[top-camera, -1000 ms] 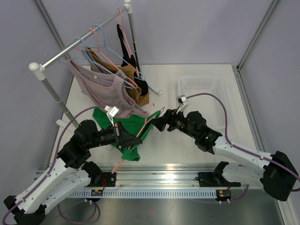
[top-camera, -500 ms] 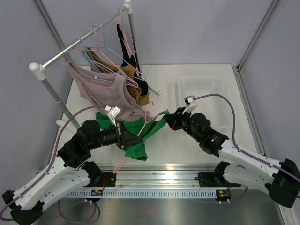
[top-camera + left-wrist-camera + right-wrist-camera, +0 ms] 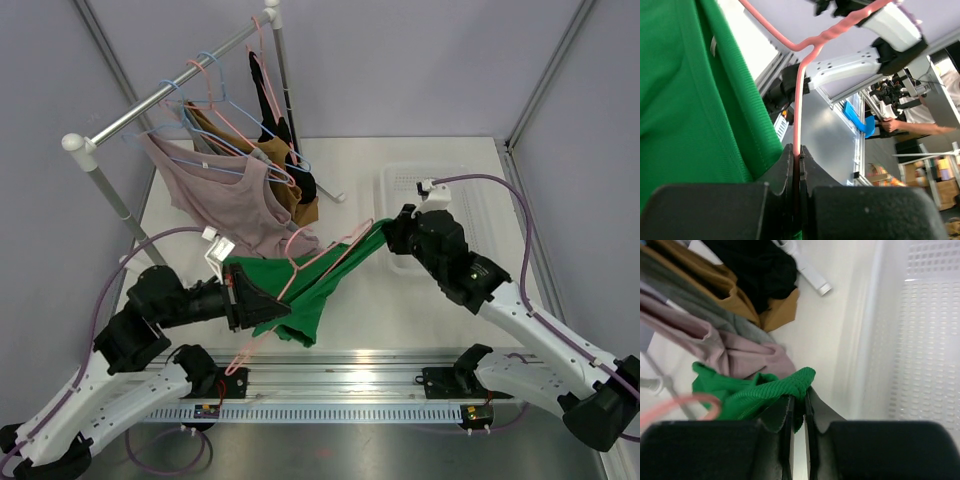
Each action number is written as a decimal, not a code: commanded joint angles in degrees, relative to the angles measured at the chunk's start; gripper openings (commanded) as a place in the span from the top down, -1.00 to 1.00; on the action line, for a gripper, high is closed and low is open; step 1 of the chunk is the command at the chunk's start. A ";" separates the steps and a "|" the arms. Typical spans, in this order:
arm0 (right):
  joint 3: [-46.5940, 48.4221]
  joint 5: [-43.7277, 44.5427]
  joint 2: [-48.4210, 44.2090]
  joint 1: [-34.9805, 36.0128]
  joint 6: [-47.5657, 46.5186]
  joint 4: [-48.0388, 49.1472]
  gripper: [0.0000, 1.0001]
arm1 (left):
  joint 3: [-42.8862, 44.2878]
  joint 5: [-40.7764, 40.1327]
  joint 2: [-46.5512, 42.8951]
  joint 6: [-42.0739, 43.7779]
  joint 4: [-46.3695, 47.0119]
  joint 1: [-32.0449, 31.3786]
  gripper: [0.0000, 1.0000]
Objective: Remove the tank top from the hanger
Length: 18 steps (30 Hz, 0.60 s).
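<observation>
Green tank top (image 3: 300, 305) hides much of hanger (image 3: 335, 250) (pink).

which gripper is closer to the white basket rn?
Right. The right gripper, shut on the green tank top, sits at the near-left edge of the white basket. The left gripper, shut on the pink hanger, is far off to its left.

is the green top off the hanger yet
Not fully, it seems: the top is stretched between the right gripper, shut on one edge, and the hanger in the left gripper, with cloth bunched there.
</observation>
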 commanded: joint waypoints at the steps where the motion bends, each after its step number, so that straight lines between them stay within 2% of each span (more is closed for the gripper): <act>1: 3.93 -6.11 -0.57 -1.83 -3.25 -4.19 1.00 | 7.33 4.59 -1.94 4.04 -0.72 -0.54 1.00; 6: 7.10 -17.82 -1.88 -1.83 -2.74 -5.42 1.00 | 11.29 1.52 -0.62 6.50 0.67 -0.54 1.00; 9: 5.88 -27.31 -4.00 -1.83 -0.37 -2.18 1.00 | 10.69 -3.83 -2.19 8.08 7.51 -0.54 1.00; 10: 5.53 -33.42 -4.26 -1.83 0.08 -1.30 1.00 | 10.33 -6.37 -2.37 8.69 11.54 -0.54 1.00; 13: 4.73 -43.90 -4.00 -1.74 1.23 -0.24 1.00 | 10.59 -15.77 -0.72 13.96 17.00 -0.54 1.00; 14: 4.56 -45.94 -4.00 -1.74 1.23 -0.50 1.00 | 10.77 -20.50 0.08 15.89 18.33 -0.54 1.00; 16: 4.29 -51.12 -4.26 -1.74 -0.17 -2.24 1.00 | 10.42 -23.69 3.32 21.34 23.93 -0.54 1.00; 18: 4.29 -51.94 -5.14 -1.74 -2.80 -6.36 1.00 | 11.20 -29.05 6.05 24.95 27.90 -0.54 1.00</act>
